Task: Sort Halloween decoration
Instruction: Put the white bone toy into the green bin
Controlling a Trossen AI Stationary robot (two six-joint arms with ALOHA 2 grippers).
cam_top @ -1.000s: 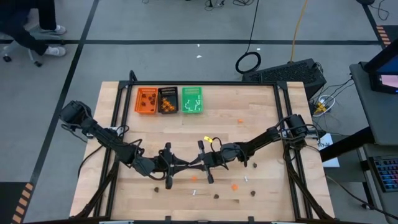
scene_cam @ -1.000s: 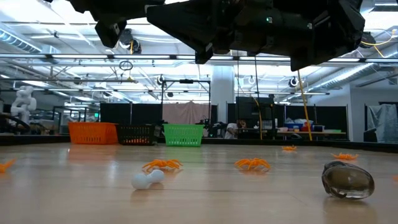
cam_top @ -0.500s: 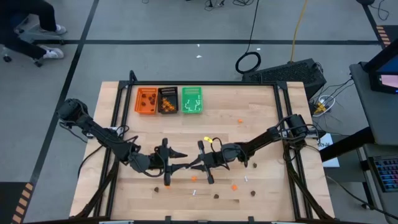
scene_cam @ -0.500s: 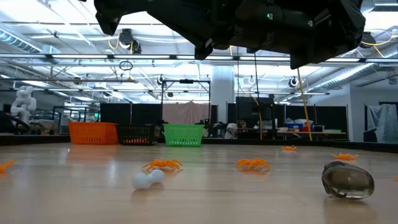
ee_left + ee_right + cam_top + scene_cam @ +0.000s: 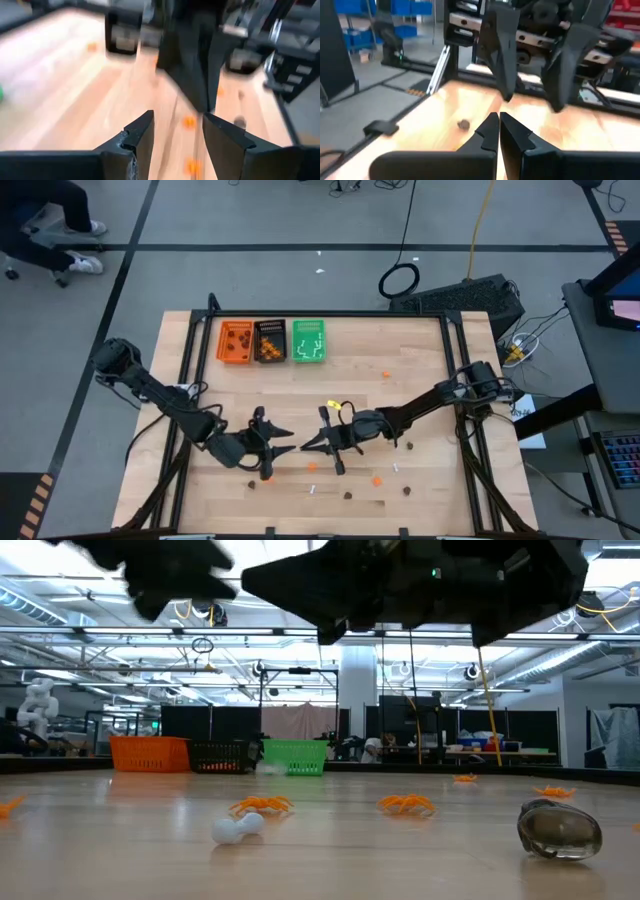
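From above I see the wooden table [image 5: 420,370], trays at its far edge, orange spiders [image 5: 377,479] scattered near. My left gripper [image 5: 282,442] faces the right gripper [image 5: 306,446] mid-table. Wrist views: left fingers [image 5: 137,137] spread, empty; right fingers [image 5: 489,131] pressed together.

Both arms are matte black, built of slim jointed links with black cables trailing from their bases. The left gripper [image 5: 175,135] ends in two dark wedge-shaped fingers with angular tips. The right gripper [image 5: 499,131] looks the same, though a small yellow tag, possibly tape, sits at its wrist's twelve o'clock.
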